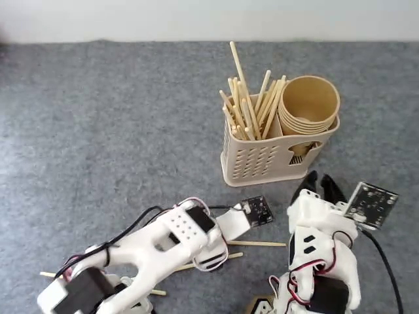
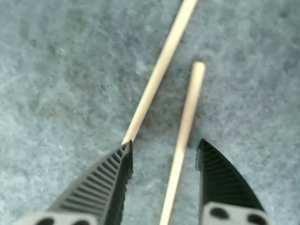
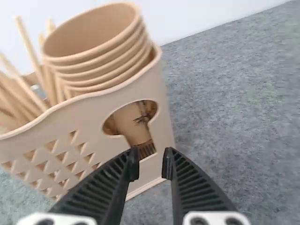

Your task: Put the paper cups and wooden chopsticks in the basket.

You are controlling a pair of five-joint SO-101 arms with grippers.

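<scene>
The beige perforated basket [image 1: 262,160] stands at the back right, holding a stack of paper cups [image 1: 311,101] and several upright wooden chopsticks [image 1: 252,108]. Two loose chopsticks lie on the grey mat in front, one [image 1: 258,243] nearer the basket, one [image 1: 190,266] partly under my left arm. My left gripper [image 2: 165,145] is open low over the mat, with one chopstick [image 2: 183,136] between its fingers and another [image 2: 159,75] just outside one fingertip. My right gripper [image 3: 150,164] is narrowly open and holds nothing, close in front of the basket [image 3: 70,136] below the cups [image 3: 96,40].
A third loose chopstick [image 1: 55,275] lies at the front left under the left arm. The grey mat [image 1: 98,131] has free room at the left and back. The right arm [image 1: 321,248] stands at the front right, close to the basket.
</scene>
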